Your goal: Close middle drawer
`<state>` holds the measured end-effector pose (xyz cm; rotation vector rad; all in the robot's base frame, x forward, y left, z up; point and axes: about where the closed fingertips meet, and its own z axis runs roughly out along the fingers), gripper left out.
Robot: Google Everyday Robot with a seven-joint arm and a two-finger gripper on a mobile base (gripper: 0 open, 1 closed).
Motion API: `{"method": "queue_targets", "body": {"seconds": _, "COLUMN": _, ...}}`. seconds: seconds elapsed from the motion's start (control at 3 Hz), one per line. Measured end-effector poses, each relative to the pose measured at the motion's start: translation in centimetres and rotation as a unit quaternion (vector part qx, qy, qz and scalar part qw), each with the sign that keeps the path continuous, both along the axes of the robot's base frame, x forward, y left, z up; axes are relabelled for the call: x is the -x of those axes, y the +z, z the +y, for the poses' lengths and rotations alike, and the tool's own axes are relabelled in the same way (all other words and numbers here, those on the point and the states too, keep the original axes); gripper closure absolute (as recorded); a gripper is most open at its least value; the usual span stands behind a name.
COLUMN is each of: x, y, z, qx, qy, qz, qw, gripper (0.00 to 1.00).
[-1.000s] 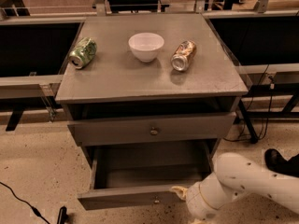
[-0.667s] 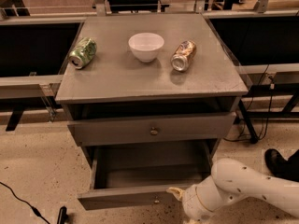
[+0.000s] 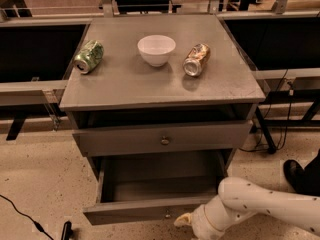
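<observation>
Lining up the push, I judge: the gripper sits low against the front of the middle drawer, pulled well out (its grip I cannot tell); next comes a straight shove inward.

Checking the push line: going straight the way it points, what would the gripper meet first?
Probably the front of the middle drawer: the gripper sits low by its right end, pointing toward it. Depth is unclear, so it might pass in front.
</observation>
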<state>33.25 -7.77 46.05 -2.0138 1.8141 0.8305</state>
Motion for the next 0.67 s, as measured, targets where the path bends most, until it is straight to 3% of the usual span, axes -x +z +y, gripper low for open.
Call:
{"method": "queue_targets", "body": {"seconds": 0.33, "x": 0.0, "y": -3.7, "z": -0.9, "qx": 0.01, "qy": 0.0, "qz": -0.017, "qw": 0.9998, "gripper": 0.54}}
{"method": "queue_targets", "body": {"seconds": 0.67, "x": -1.3, "y": -6.7, "z": -2.0, "qx": 0.028, "qy": -0.009, "qz": -0.048, "qw": 0.9984, "gripper": 0.77}}
